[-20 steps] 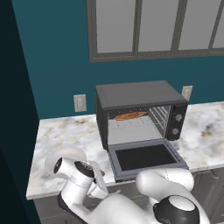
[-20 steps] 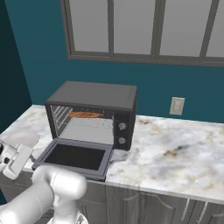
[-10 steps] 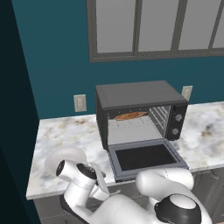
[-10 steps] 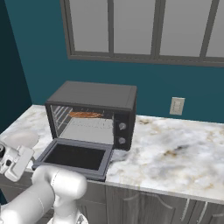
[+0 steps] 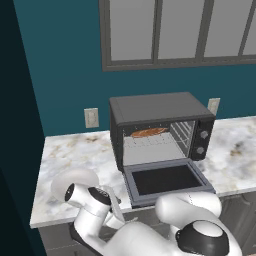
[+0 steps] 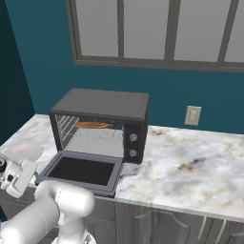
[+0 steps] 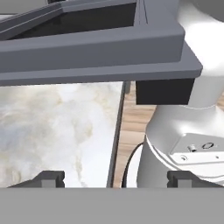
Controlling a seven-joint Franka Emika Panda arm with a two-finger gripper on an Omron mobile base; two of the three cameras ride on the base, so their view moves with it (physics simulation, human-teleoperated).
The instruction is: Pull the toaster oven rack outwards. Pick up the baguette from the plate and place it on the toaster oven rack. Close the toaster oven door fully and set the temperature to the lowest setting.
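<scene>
on the table point(image 5: 75, 150) stands the toaster oven point(image 5: 160, 127), its door point(image 5: 167, 181) dropped flat toward the near edge and the baguette point(image 5: 149, 132) already lying on the rack point(image 5: 152, 146) inside. the step in hand looks to be closing the door. the hand point(image 7: 116, 177) sits low by the door's near edge, seen from beneath, fingertips point(image 7: 51, 177) well apart and holding nothing. to do it well, it would come under the door's front lip and push up and toward the far side, evenly, until it seats.
</scene>
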